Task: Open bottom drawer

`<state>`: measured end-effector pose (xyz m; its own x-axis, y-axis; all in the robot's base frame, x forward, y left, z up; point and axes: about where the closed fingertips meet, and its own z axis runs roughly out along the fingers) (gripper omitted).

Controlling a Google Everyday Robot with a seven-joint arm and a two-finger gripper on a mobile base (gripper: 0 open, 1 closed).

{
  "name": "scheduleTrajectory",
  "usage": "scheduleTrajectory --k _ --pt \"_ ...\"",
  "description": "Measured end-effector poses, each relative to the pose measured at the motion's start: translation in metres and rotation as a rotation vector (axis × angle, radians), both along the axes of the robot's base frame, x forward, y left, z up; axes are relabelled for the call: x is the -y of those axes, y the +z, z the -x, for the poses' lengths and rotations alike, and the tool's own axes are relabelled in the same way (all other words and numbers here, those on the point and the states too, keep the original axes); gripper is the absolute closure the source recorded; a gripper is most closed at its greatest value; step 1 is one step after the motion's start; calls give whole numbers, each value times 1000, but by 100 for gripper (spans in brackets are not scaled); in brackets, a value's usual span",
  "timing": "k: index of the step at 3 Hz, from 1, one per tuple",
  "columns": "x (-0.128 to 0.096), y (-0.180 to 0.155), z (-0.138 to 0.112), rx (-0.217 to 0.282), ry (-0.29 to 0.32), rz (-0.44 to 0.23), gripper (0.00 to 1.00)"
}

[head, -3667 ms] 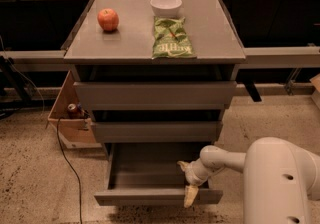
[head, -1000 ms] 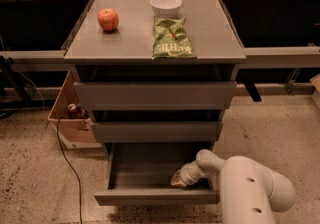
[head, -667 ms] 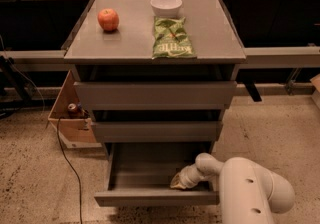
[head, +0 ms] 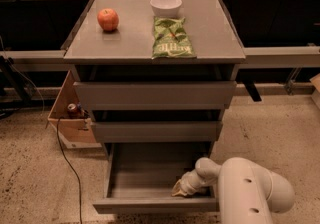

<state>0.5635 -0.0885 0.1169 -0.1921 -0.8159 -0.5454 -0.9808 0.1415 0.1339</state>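
- Now the bottom drawer (head: 145,170) of the grey cabinet (head: 220,33) stands pulled well out, its shallow grey inside bare to view.
- Above it, the middle drawer (head: 155,131) and the top drawer (head: 155,95) sit only slightly forward.
- Reaching in from the lower right, the white arm (head: 250,190) puts the gripper (head: 182,188) inside the open drawer, just behind the right end of its front panel.
- The gripper is clenched.
- On the cabinet top lie a red apple (head: 108,19), a white bowl (head: 165,5) and a green snack bag (head: 171,38).
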Motion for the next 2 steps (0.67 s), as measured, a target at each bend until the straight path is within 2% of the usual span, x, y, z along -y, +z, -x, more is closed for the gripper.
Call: scheduleTrajectory --k 1,2 --pt "0 0 0 0 0 0 100" --pt "3 -3 24 -51 28 15 100"
